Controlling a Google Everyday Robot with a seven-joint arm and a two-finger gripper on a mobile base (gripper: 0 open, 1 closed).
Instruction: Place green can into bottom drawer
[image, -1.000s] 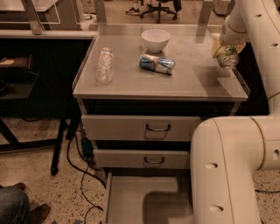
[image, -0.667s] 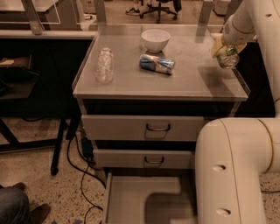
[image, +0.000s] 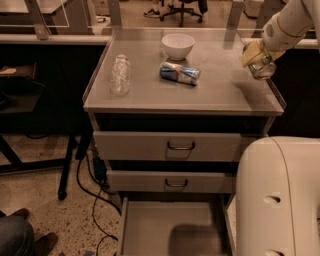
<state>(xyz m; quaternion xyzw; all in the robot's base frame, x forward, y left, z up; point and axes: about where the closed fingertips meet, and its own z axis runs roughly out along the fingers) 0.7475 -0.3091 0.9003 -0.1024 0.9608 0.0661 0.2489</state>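
My gripper (image: 258, 61) hangs above the right edge of the cabinet top and is shut on the green can (image: 261, 68). The can is tilted, with its shiny silver end facing down and toward me, held a little above the surface. The bottom drawer (image: 150, 229) stands pulled open at the foot of the cabinet, a wide shallow grey tray with a bare floor. My arm's white body (image: 280, 200) is just right of the drawer.
On the cabinet top (image: 220, 90) lie a blue-and-silver can (image: 180, 73) on its side, a white bowl (image: 178, 46) and a clear plastic bottle (image: 120, 75). The two upper drawers (image: 175, 146) are shut. Cables (image: 92, 200) trail on the floor at left, beside a person's shoe (image: 45, 242).
The gripper with the green can has shifted slightly, staying over the right edge of the cabinet top. The objects on the cabinet have not moved.
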